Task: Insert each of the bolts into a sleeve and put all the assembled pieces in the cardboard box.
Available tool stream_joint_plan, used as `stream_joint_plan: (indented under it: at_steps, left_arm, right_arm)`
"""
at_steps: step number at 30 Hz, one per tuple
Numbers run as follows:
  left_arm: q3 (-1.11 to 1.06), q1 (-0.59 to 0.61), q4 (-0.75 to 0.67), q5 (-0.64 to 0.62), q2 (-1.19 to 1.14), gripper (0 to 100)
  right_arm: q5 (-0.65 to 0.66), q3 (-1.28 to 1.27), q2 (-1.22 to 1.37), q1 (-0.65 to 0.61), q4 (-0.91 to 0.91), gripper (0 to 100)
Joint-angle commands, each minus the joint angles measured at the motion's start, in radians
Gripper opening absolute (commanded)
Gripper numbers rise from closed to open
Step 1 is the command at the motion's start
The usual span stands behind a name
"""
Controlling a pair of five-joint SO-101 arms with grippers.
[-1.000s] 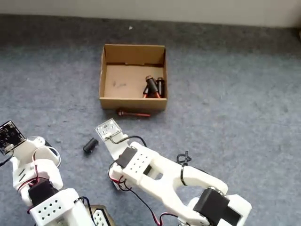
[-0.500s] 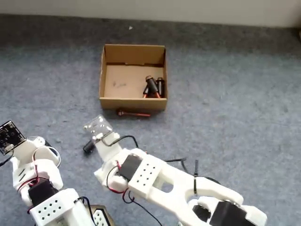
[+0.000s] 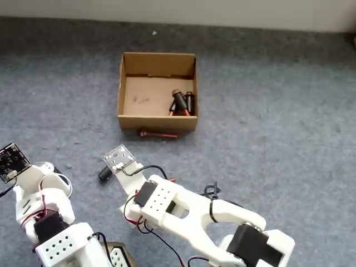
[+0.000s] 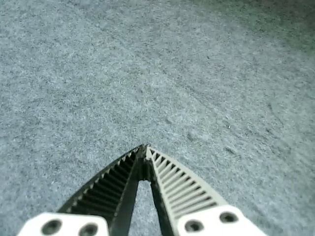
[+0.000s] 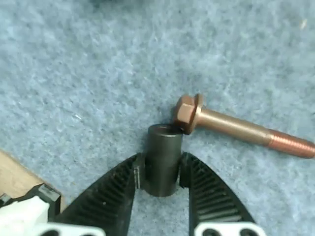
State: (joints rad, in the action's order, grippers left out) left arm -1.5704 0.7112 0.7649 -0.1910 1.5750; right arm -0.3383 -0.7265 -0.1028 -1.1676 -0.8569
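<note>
Grey carpet covers the whole work surface. The right arm, white and bulky, stretches from the near right corner toward the middle, and its wrist ends just beside the sleeve. The left arm stands folded at the near left edge, well apart from all the task's things.

An open cardboard box sits on the far side of the carpet, a little left of centre. Inside it, dark pieces with coppery ends lie bunched against the right wall, near the front corner (two or three; the exact number is hard to tell).

The left gripper is closed with nothing in it, its ribbed fingertips meeting in a point above bare carpet. The right gripper is still part open around the sleeve, with one black finger on each side.

A copper-coloured bolt lies flat on the carpet just outside the box's near wall, parallel to it, with its head toward the left arm's side. In the right wrist view another bolt's flanged hex head sits right at the sleeve's open rim; whether the two touch cannot be told. The sleeve is a short dark tube. In the high view another sleeve is a small black shape between the two arms, near the box's front left corner.
</note>
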Motion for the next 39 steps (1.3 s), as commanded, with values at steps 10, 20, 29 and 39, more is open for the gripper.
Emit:
stream_joint_plan:
  at_steps: [10,20,29,39]
  left_arm:
    - [0.004,0.001,-0.023,-0.009,0.012,2]
    - [0.004,-0.045,-0.017,0.021,0.012,2]
    - [0.131,-0.395,0.104,0.16,0.001,3]
    - [0.435,-0.819,0.345,0.196,-0.191,8]
  right_arm:
    - [0.155,0.001,-0.054,0.024,-0.022,0.5]
    - [0.172,-0.008,-0.616,0.303,-0.194,0.4]
    - [0.17,-0.232,-0.851,0.591,-0.105,0.4]
    - [0.021,-0.499,-0.885,0.921,0.257,0.4]
